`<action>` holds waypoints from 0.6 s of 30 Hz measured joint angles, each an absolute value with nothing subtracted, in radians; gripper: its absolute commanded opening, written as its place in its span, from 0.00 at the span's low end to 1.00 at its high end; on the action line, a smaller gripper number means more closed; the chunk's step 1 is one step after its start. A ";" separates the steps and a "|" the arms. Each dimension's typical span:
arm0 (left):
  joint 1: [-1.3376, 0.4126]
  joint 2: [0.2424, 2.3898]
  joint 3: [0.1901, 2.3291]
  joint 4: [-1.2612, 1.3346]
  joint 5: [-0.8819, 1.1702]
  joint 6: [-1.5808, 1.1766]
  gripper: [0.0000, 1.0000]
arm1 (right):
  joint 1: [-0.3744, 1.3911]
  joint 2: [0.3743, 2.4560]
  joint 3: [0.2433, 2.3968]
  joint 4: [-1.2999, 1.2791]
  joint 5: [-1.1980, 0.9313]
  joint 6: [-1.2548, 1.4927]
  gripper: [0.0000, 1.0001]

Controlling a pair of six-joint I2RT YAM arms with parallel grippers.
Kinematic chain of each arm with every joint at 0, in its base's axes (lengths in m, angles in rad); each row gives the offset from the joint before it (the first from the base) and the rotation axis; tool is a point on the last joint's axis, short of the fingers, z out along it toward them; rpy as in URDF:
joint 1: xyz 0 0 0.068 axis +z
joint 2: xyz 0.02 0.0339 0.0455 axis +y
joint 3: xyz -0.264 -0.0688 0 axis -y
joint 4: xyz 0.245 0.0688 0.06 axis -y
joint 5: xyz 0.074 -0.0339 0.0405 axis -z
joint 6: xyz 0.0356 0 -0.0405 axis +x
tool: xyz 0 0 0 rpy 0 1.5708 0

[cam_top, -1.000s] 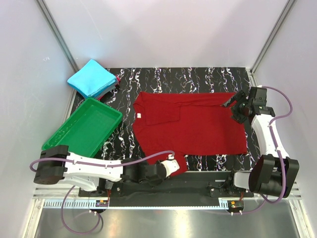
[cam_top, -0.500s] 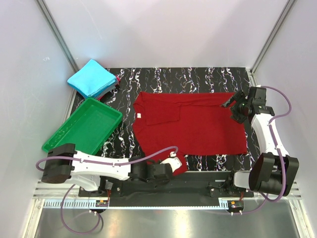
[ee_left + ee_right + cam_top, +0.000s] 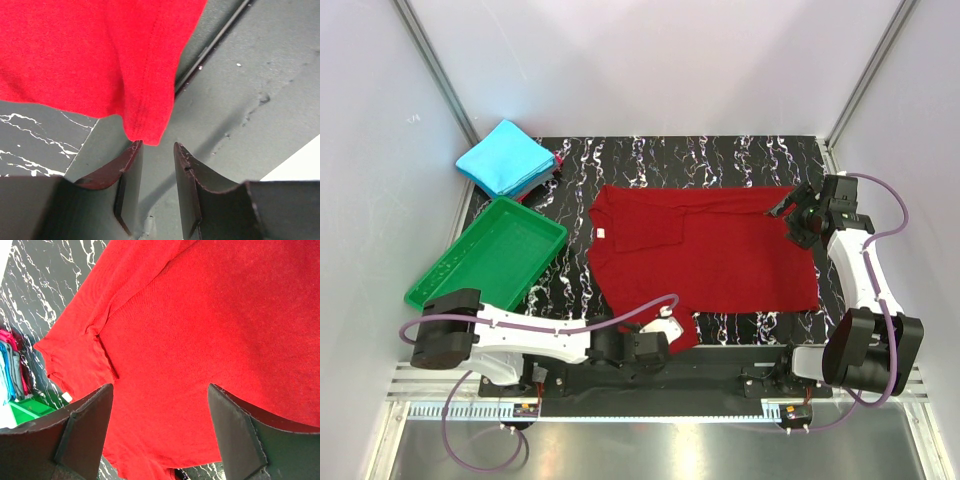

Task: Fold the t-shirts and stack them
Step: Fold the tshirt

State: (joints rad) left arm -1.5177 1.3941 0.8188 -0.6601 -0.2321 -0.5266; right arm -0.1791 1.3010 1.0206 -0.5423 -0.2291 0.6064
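A dark red t-shirt (image 3: 705, 255) lies spread flat on the black marbled mat (image 3: 720, 155), one sleeve folded in over its chest. Its near sleeve (image 3: 145, 75) hangs over the mat's front edge. My left gripper (image 3: 670, 322) sits low at that sleeve. Its jaws are open by a narrow gap, with the sleeve tip just ahead of the left fingertip (image 3: 134, 150) and nothing between the jaws. My right gripper (image 3: 790, 212) hovers wide open over the shirt's right edge, red cloth (image 3: 200, 330) below it. A cyan-blue t-shirt (image 3: 507, 158) lies folded at the far left.
A green plastic tray (image 3: 490, 255) sits tilted at the left of the mat. Pink cloth (image 3: 558, 160) peeks out under the cyan shirt. White walls and metal posts close in the sides. A grey metal rail (image 3: 260, 90) runs along the near edge.
The left arm's base links have swung to the right while its gripper stays at the near sleeve, jaws slightly narrower. The right arm and the shirts have not moved.
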 measured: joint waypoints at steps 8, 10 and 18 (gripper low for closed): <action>-1.518 1.456 0.819 -0.655 -0.248 -0.529 0.36 | -0.179 1.301 1.021 -0.542 -0.229 0.607 0.83; -1.518 1.472 0.819 -0.653 -0.247 -0.528 0.35 | -0.179 1.301 1.021 -0.542 -0.229 0.607 0.82; -1.518 1.496 0.819 -0.636 -0.247 -0.525 0.19 | -0.179 1.301 1.021 -0.542 -0.227 0.603 0.82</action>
State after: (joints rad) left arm -1.5177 1.4960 0.8188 -0.6361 -0.2470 -0.5251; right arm -0.1791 1.3010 1.0206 -0.5423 -0.2268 0.6025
